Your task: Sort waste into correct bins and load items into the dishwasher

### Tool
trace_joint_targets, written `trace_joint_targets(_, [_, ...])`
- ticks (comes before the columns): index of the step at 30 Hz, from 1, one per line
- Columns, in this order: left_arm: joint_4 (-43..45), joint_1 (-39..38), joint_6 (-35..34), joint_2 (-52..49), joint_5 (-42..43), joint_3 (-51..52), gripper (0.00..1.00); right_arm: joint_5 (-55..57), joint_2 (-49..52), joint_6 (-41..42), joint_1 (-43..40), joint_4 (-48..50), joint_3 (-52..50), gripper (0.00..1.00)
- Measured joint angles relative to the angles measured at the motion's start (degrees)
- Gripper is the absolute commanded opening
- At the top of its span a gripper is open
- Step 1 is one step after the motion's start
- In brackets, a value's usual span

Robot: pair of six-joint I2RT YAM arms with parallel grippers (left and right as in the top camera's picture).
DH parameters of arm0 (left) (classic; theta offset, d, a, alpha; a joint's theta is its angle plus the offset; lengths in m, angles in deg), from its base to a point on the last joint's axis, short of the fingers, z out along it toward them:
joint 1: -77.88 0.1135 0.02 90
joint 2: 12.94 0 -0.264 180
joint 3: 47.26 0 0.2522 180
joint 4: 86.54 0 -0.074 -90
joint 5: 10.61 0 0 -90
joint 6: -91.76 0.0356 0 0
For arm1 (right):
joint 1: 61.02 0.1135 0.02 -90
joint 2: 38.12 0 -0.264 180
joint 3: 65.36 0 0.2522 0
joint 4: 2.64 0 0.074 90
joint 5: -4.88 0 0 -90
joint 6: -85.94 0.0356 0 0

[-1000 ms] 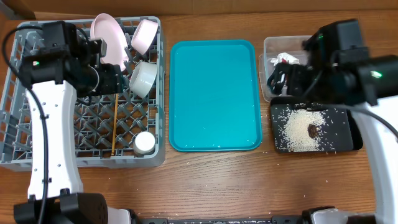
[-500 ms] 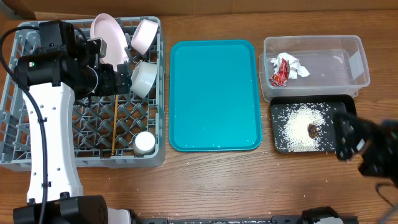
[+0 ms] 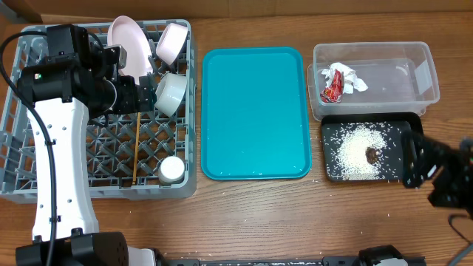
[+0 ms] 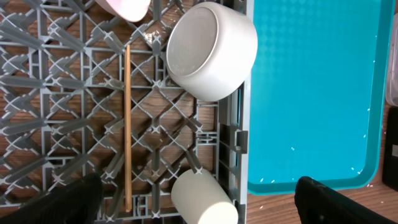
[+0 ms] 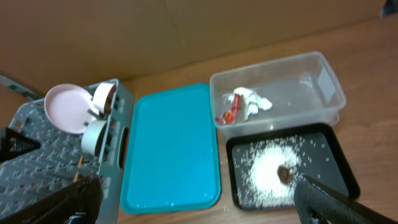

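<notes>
The red-and-white wrapper (image 3: 338, 81) lies in the clear tub (image 3: 421, 55). Rice (image 3: 356, 151) and a brown lump (image 3: 372, 155) lie in the black tray (image 3: 403, 123). The grey rack (image 3: 29, 174) holds the pink plate (image 3: 127, 41), pinkish bowl (image 3: 172, 41), white bowl (image 3: 170, 92), white cup (image 3: 171, 170) and chopsticks (image 3: 136, 148). My left gripper (image 4: 205, 208) is open and empty above the cup (image 4: 202, 199) and bowl (image 4: 211, 50). My right gripper (image 5: 199, 208) is open and empty, raised high by the black tray's near right corner.
The flat teal serving tray (image 3: 255, 111) lies between the rack and the bins, with a few stray rice grains on it. A few grains lie on the wooden table in front of the black tray. Cardboard stands along the far edge.
My right arm has pulled back from over the clear tub to the near right, uncovering the tub and wrapper. The left arm has not moved.
</notes>
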Motion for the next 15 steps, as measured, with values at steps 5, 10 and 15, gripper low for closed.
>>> trace_joint_targets(5, [-0.02,0.00,0.00,0.00,0.09,-0.02,1.00,0.33,-3.41,-0.79,-2.21,18.91,-16.72,1.00])
trace_joint_targets(10, [-0.11,0.00,0.00,0.00,0.39,0.00,1.00,-3.56,-11.34,-1.16,-6.03,39.74,-41.48,1.00])
trace_joint_targets(15, [-0.15,0.00,0.00,0.00,0.44,0.00,1.00,-5.53,-24.57,-1.20,-8.79,56.92,-65.00,1.00])
